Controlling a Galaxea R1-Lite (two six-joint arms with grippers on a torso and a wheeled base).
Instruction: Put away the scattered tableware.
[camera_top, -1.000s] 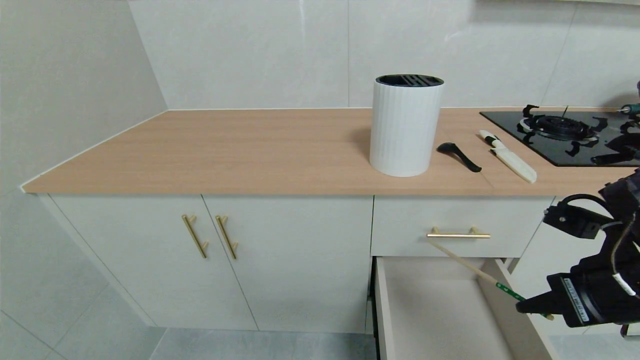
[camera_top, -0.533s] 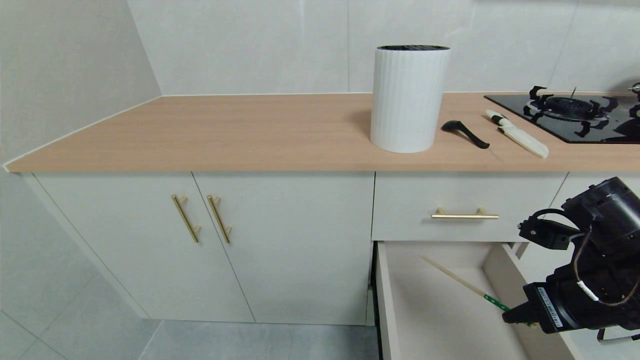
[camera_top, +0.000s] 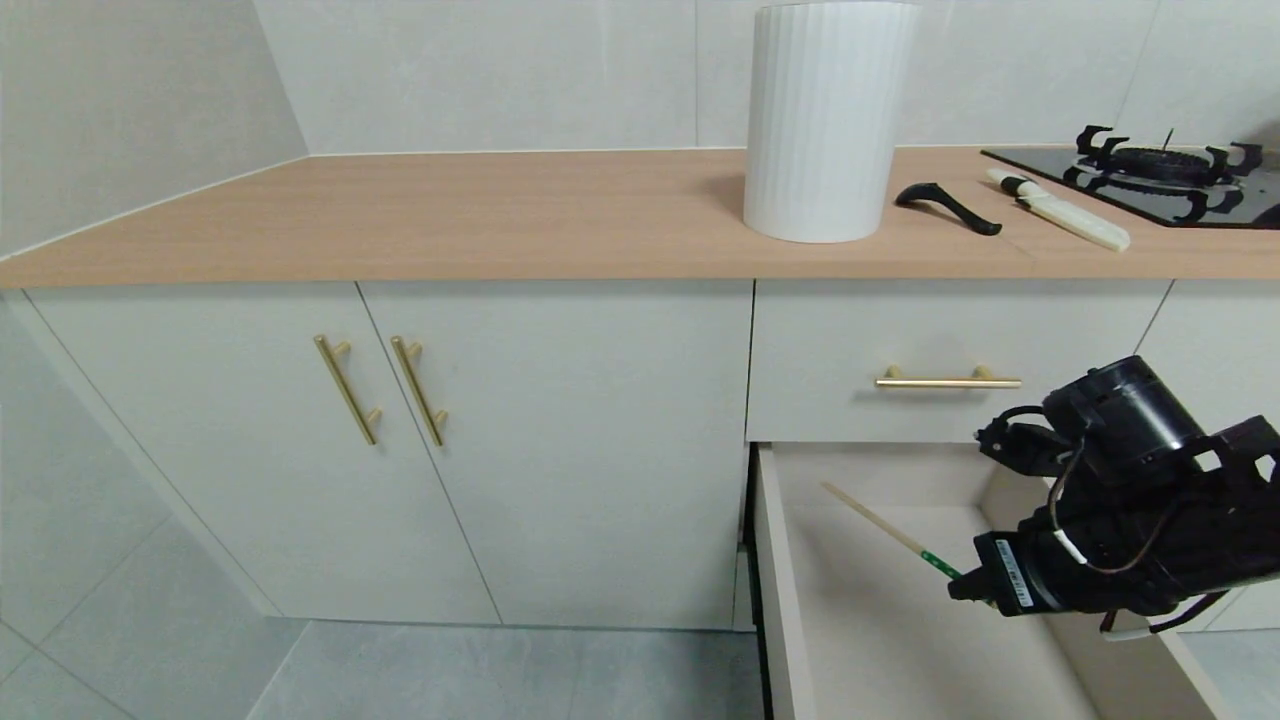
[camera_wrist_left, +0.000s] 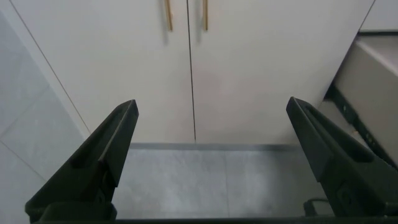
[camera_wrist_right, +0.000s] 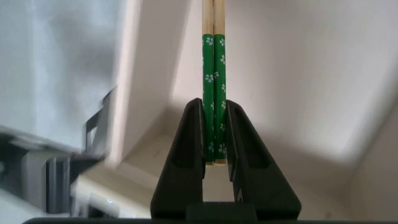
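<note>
So the room was pale tiled wall (camera_top: 500, 70) and grey floor (camera_top: 450, 670), with one long wooden countertop (camera_top: 450, 215) running across. Under it were two cabinet doors (camera_top: 560, 450), then one shut drawer (camera_top: 900, 330) with one open drawer (camera_top: 782, 600) right below. Three gold handles (camera_top: 948, 381) in total.

On the counter stood one white ribbed holder (camera_top: 822, 120). To its right were one gas hob (camera_top: 1150, 170), one knife (camera_top: 1065, 215) and one black spoon (camera_top: 945, 205), the last two lying flat and just apart.

The right gripper (camera_top: 960, 585) was clamped tight on two chopsticks (camera_top: 885, 527), which slanted up over the open drawer. I couldn't tell if they touched its bottom. The left gripper (camera_wrist_left: 211, 106) was spread wide with nothing in it, facing the cabinet doors.

Versus a second earlier, the head camera had dropped, so the counter sat higher in view. The chopstick tips went from level with the shut drawer's handle down into the open drawer.
</note>
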